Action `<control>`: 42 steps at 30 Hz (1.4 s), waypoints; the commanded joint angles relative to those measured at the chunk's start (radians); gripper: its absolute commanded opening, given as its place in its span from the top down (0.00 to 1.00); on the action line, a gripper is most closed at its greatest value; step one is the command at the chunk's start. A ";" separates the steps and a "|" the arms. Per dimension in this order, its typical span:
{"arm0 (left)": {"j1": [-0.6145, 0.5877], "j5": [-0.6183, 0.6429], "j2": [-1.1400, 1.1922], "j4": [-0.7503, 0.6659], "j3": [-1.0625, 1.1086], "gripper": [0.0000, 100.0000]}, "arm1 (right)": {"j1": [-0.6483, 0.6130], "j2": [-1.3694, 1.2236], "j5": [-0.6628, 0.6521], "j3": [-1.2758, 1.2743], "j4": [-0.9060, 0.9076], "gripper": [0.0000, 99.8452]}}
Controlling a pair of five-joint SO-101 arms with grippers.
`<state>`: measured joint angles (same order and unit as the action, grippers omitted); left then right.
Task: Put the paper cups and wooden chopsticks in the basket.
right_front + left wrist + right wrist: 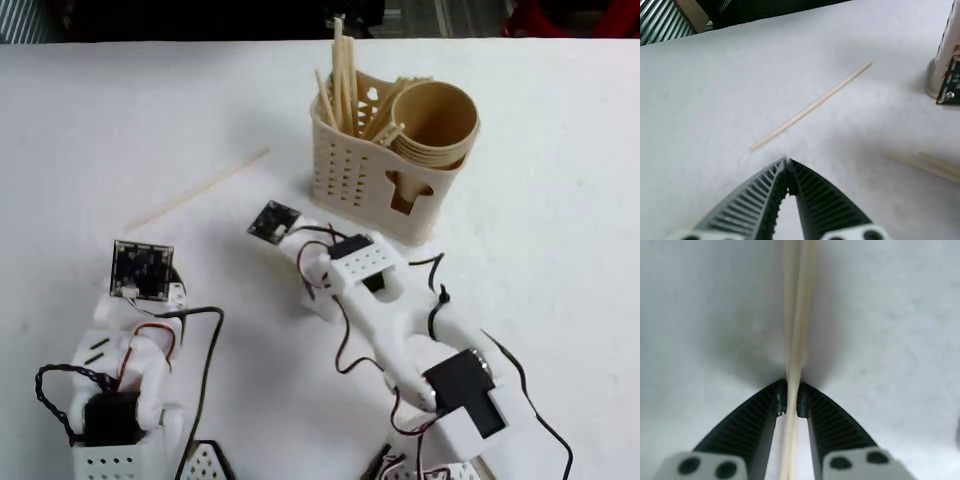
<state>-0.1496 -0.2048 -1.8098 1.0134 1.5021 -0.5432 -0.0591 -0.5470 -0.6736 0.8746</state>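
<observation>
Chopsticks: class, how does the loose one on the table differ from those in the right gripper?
The loose chopstick is single; the held chopsticks are two, side by side. The loose chopstick lies free; the held chopsticks are pinched in the right gripper. All are pale wood, outside the basket.

Basket (370,180) is set on the table (560,200), upper centre-right of the high view. Paper cups (435,125) are stacked in its right part and a bundle of chopsticks (345,85) is stood in its left part. A single chopstick (200,188) is laid flat left of the basket, apart from it. Left arm (130,350) is placed lower left, right arm (400,320) lower centre, in front of the basket. A pair of chopsticks (797,315) is pinched between the right gripper (789,400) tips.
</observation>
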 commanded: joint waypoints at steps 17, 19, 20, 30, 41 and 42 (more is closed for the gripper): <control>-0.002 -0.012 -0.012 -0.021 -0.003 0.97 | 0.005 0.665 0.209 0.133 0.303 0.98; -0.002 -0.012 -0.012 -0.021 -0.003 0.97 | 0.002 0.714 0.261 0.140 0.295 0.98; -0.002 -0.012 -0.012 -0.021 -0.003 0.97 | 0.004 0.739 0.287 0.144 0.275 0.98; -0.001 -0.091 -0.012 -0.021 -0.012 0.95 | 0.058 0.960 0.519 0.160 0.101 0.98; 0.001 -0.106 -0.005 0.091 -0.166 0.92 | 0.245 1.040 0.600 0.158 -0.311 0.98; 0.001 -0.106 -0.005 0.092 -0.164 0.92 | 0.257 1.040 0.600 0.158 -0.352 0.98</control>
<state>-0.1496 -0.3046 -1.8113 1.0825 1.4039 -0.3284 0.9582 0.0422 -0.5600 0.6368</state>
